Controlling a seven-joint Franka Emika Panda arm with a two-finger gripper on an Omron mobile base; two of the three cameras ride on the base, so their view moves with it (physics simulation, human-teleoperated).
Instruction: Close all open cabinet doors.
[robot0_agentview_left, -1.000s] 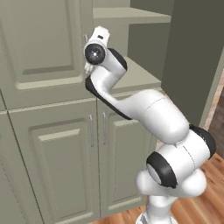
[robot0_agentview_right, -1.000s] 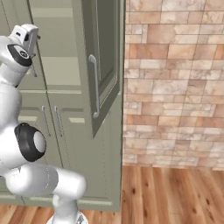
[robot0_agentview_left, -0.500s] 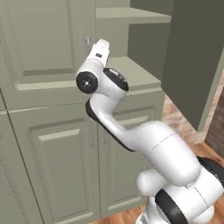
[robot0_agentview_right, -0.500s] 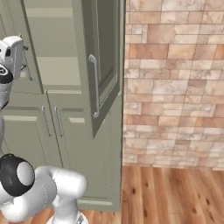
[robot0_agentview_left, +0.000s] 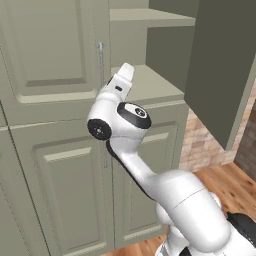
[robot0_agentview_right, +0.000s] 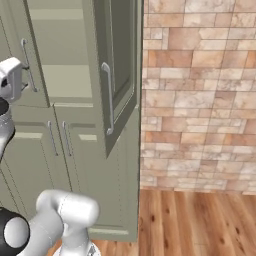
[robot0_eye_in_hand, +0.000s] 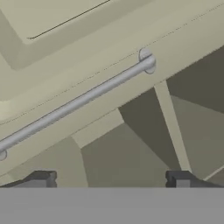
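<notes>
One tall sage-green cabinet door (robot0_agentview_right: 120, 60) stands swung wide open on the right, its long silver handle (robot0_agentview_right: 108, 100) facing out; the left base view shows its inner face (robot0_agentview_left: 220, 75). The upper door (robot0_agentview_left: 50, 50) to its left is slightly ajar, with a silver bar handle (robot0_agentview_left: 101, 56). My gripper (robot0_agentview_left: 126, 70) is raised in front of the opened cupboard, close to that ajar door's handle. The hand view shows this bar (robot0_eye_in_hand: 83, 101) running diagonally above my open gripper (robot0_eye_in_hand: 109, 178), with nothing between the fingertips (robot0_eye_in_hand: 41, 177).
Bare shelves (robot0_agentview_left: 150, 20) show inside the opened cupboard. Below are shorter lower doors (robot0_agentview_left: 65, 190) with small handles (robot0_agentview_right: 52, 137). A brick wall (robot0_agentview_right: 200, 95) stands to the right, above a wooden floor (robot0_agentview_right: 200, 220). My own arm (robot0_agentview_left: 150, 170) crosses the lower cupboard front.
My hand has dropped lower and a little left, away from the ajar door's handle, while the elbow swung forward. The open door has not moved.
</notes>
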